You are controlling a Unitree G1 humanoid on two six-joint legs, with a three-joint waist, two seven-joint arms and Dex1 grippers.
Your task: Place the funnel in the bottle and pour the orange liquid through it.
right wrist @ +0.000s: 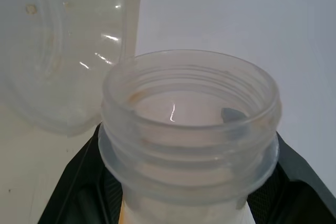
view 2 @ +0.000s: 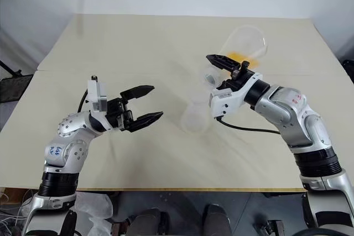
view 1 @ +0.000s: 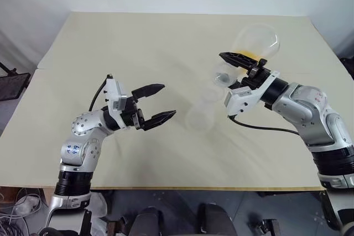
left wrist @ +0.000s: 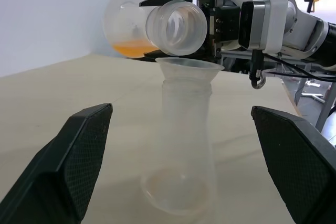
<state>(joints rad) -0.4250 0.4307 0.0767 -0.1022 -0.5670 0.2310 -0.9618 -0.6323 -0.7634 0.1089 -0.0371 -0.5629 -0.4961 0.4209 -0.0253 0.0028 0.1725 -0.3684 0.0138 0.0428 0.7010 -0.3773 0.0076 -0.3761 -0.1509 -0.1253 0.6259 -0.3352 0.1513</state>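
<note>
Your right gripper (view 1: 235,59) clamped on the neck of a tilted clear flask (view 1: 255,41), orange liquid (left wrist: 135,49) pooled in its far base, mouth just above the funnel (left wrist: 188,68) seated in the bottle (left wrist: 181,145) mid-table (view 1: 138,42), your left gripper (view 1: 157,103) spread wide, empty, left of the bottle.
</note>
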